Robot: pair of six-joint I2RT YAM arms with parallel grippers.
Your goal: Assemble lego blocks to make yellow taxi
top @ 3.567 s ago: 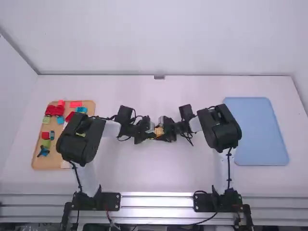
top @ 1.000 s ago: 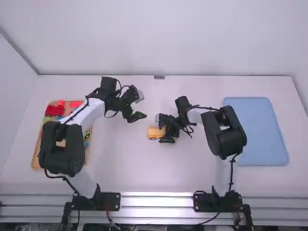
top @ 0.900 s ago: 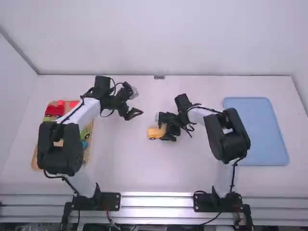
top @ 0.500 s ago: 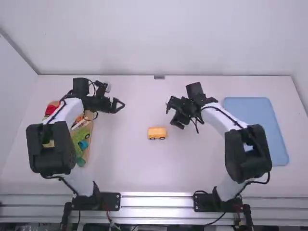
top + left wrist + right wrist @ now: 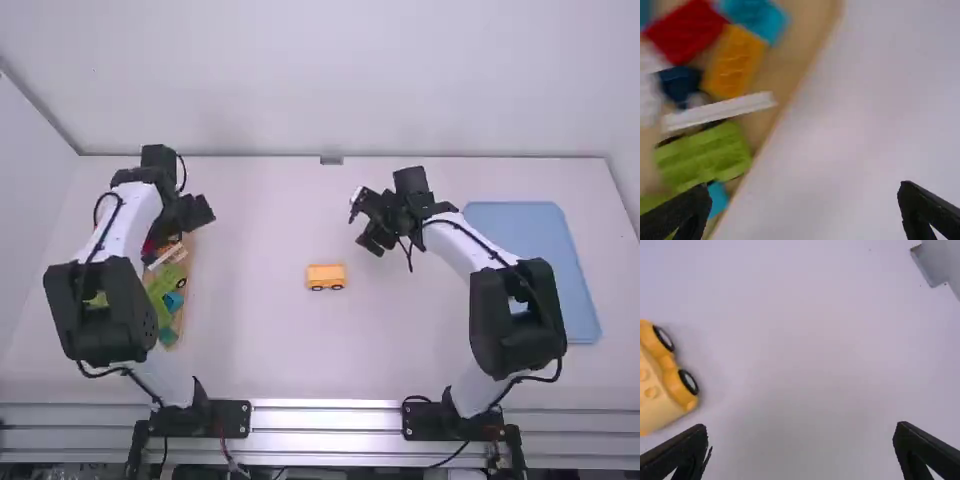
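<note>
My left gripper (image 5: pixel 190 215) is over the back right part of the wooden tray at the left. In the left wrist view the left gripper (image 5: pixel 805 212) stands open above the tray's edge, with nothing between its fingers. My right gripper (image 5: pixel 367 224) is behind and to the right of the yellow car (image 5: pixel 326 277), which stands on its wheels at mid-table, touched by neither gripper. The right gripper (image 5: pixel 800 452) is open and holds nothing in the right wrist view, where the car (image 5: pixel 662 385) shows studs on its top.
The wooden tray (image 5: pixel 785 95) holds several loose blocks: a green one (image 5: pixel 705 157), an orange one (image 5: pixel 735 62), a red one (image 5: pixel 687 31), blue ones and a white strip (image 5: pixel 720 110). A blue tray (image 5: pixel 560 270) lies at the right.
Both arms have drawn away from the yellow car, uncovering it. The left gripper has moved left to the wooden tray; the right has let go of the car and gone back and right.
</note>
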